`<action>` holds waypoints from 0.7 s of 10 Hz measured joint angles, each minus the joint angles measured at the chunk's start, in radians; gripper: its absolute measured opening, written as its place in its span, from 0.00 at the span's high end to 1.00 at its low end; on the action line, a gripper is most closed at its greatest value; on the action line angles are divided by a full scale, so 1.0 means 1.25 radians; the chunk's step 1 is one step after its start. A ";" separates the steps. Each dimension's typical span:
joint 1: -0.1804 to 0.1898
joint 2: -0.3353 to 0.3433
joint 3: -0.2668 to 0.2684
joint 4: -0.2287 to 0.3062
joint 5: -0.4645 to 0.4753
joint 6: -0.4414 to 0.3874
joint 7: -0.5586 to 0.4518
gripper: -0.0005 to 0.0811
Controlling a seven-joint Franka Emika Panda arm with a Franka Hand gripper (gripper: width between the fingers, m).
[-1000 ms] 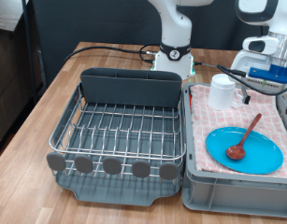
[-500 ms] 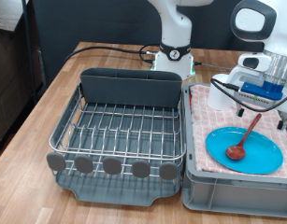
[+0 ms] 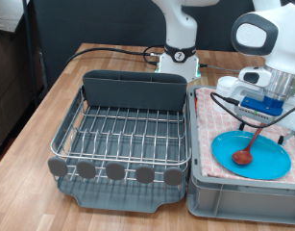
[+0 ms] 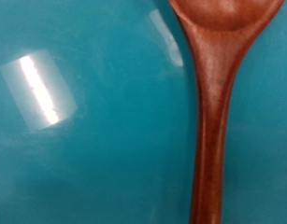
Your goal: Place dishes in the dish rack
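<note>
The light-blue plate (image 3: 267, 159) lies on the pink checkered cloth in the grey bin at the exterior view's right. The brown wooden spoon (image 3: 245, 152) rests on it, bowl towards the view's bottom. My gripper (image 3: 257, 121) hangs low right over the spoon's handle. Its fingers are hard to make out. The wrist view is filled by the plate (image 4: 87, 140) with the spoon (image 4: 216, 103) across it, very close, and no fingers show there. The white mug is hidden behind my hand. The wire dish rack (image 3: 118, 130) with its dark caddy (image 3: 133, 89) stands at the left with nothing in it.
The grey bin (image 3: 243, 204) with the pink checkered cloth (image 3: 212, 120) stands against the rack's right side. The robot base (image 3: 179, 58) and a black cable (image 3: 109, 51) are behind the rack. The wooden table's edge runs along the view's left.
My hand has come down and towards the view's left, from above the bin's far right corner to just over the spoon and plate. It now covers the mug.
</note>
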State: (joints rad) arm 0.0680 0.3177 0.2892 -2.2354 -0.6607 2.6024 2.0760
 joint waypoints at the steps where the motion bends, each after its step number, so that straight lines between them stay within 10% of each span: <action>1: 0.003 0.004 -0.004 0.000 -0.015 0.004 0.013 0.01; 7: 0.004 0.047 -0.026 0.000 -0.078 0.092 0.065 0.01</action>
State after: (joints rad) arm 0.0735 0.3764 0.2565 -2.2356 -0.7588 2.7174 2.1572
